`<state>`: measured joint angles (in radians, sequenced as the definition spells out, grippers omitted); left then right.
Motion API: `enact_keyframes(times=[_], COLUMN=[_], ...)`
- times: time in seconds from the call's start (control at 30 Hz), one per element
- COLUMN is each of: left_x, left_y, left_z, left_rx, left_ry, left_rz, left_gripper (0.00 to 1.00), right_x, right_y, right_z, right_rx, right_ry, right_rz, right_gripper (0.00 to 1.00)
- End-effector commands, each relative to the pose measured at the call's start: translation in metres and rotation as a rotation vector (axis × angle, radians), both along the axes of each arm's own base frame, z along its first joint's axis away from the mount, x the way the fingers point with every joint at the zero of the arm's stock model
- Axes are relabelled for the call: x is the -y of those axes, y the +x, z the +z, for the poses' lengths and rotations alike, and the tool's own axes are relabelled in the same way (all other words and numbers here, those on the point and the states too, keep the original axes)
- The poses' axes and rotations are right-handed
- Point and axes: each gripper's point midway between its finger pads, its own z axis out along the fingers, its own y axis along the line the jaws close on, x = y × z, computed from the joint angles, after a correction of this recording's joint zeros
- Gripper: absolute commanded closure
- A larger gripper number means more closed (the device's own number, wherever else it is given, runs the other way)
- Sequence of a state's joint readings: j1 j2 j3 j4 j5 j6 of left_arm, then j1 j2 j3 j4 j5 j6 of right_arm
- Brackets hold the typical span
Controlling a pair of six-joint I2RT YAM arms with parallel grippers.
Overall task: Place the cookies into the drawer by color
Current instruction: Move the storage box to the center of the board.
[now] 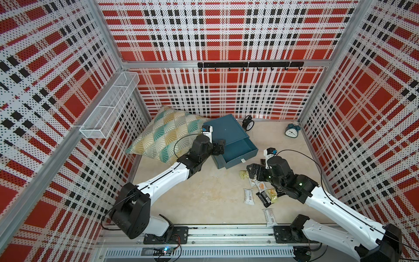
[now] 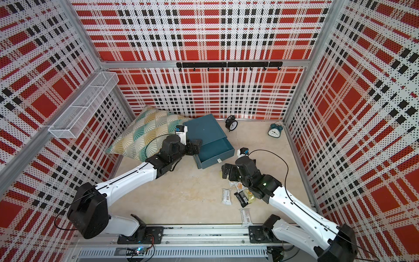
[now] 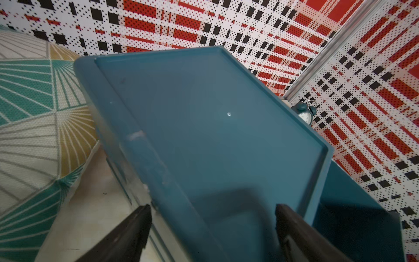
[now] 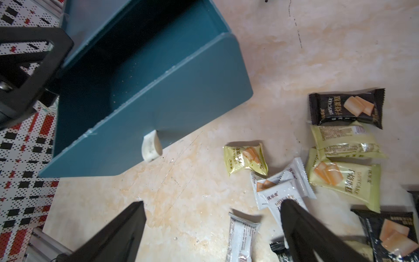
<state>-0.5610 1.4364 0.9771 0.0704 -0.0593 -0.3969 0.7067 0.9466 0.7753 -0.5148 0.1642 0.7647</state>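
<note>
The right hand (image 4: 210,226) hung released above the table (image 4: 192,192), its two dark fingers (image 4: 306,233) spread wide and holding nothing. The cookies (image 4: 281,188) lay loose on the table by one finger, which overlapped a white packet in the wrist view. Around it were a small pale yellow packet (image 4: 247,158), two larger yellow ones (image 4: 344,179) and two black packets (image 4: 347,108). Just beyond the hand on the other side stood the open drawer (image 4: 158,108), pulled out of the teal drawer cabinet (image 1: 226,131). Its inside looked empty, and its pale pull tab (image 4: 150,146) faced the hand. In both top views two more white packets lay apart from the pile, one (image 1: 248,197) near the middle of the table and one (image 2: 245,216) by the front rail.

The left hand (image 3: 212,206) was also spread wide, with the cabinet's near corner between its fingers (image 3: 127,233). Whether they touched it could not be told. A patterned cushion (image 1: 167,133) leaned behind that arm, and a black clock (image 1: 248,123) and a blue clock (image 1: 292,130) stood at the back wall.
</note>
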Motion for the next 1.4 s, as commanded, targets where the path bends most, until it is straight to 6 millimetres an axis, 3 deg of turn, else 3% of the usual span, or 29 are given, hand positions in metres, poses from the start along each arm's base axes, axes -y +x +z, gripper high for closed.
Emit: enact_keyframes(times=[0.0,0.3,0.5,0.7,1.13,1.23,1.37], left_x=[0.001,0.016,0.023,0.022,0.013,0.011,0.022], left_y=[-0.007,-0.027,-0.027,-0.014,0.004,0.010,0.003], left_z=[-0.015,0.023,0.022,0.013,-0.015,-0.011,0.019], left_rx=[-0.094,-0.079,-0.097,-0.128,-0.184,-0.185,-0.131], left_ry=[0.007,0.057,0.199,0.351,0.478,0.458,0.408], left_rz=[-0.053,-0.093,-0.110,-0.048,0.011,0.016,-0.010], left_gripper=[0.09,0.02,0.01,0.02,0.02,0.03,0.03], right_x=[0.011,0.018,0.021,0.023,0.024,0.026,0.030], right_y=[-0.005,-0.011,-0.014,-0.016,-0.014,-0.013,-0.014], right_z=[-0.004,0.000,-0.009,-0.019,-0.032,-0.034,-0.037], right_rx=[-0.007,0.026,0.011,-0.016,-0.044,-0.047,-0.039], right_ry=[-0.021,-0.014,-0.023,-0.030,-0.023,-0.034,-0.059], right_rz=[-0.029,-0.025,-0.029,-0.031,-0.031,-0.033,-0.035], right_gripper=[0.00,0.00,0.00,0.00,0.00,0.00,0.00])
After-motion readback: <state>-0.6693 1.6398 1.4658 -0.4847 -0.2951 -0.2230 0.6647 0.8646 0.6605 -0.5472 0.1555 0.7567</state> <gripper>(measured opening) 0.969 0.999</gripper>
